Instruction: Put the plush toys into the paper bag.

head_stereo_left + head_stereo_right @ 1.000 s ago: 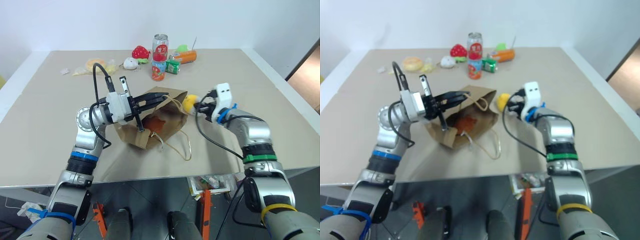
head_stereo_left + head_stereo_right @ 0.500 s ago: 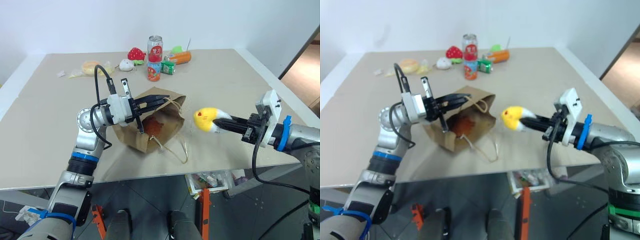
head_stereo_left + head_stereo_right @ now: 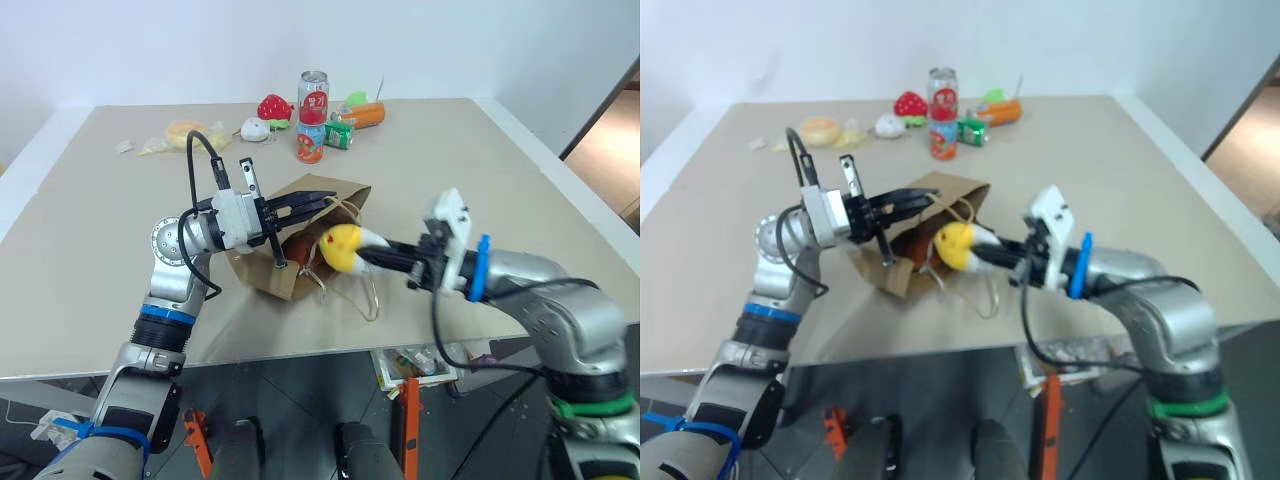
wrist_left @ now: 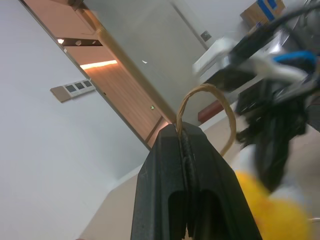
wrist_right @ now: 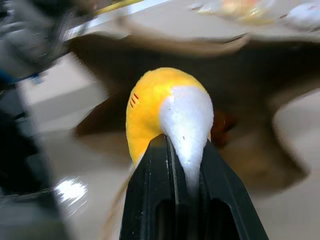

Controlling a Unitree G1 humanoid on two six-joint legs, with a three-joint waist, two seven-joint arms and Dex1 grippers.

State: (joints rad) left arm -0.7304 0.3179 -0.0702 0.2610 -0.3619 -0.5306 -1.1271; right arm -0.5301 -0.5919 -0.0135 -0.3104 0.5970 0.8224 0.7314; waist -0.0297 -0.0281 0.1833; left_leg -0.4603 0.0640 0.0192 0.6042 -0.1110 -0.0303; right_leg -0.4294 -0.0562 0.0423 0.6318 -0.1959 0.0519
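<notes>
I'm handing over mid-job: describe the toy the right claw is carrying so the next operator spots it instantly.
Start at the brown paper bag lying open mid-table, its handle pinched by the left claw. At its mouth, the right claw is shut on the egg-shaped plush toy. Yellow on top and white below, it is off the table, unlike the strawberry toy at the far edge.

Yellow-and-white egg plush [image 3: 343, 247] at open paper bag's [image 3: 262, 275] mouth.

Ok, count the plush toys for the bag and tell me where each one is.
2. The yellow and white egg toy is held in the right gripper at the paper bag mouth; the brown toy lies inside.
</notes>
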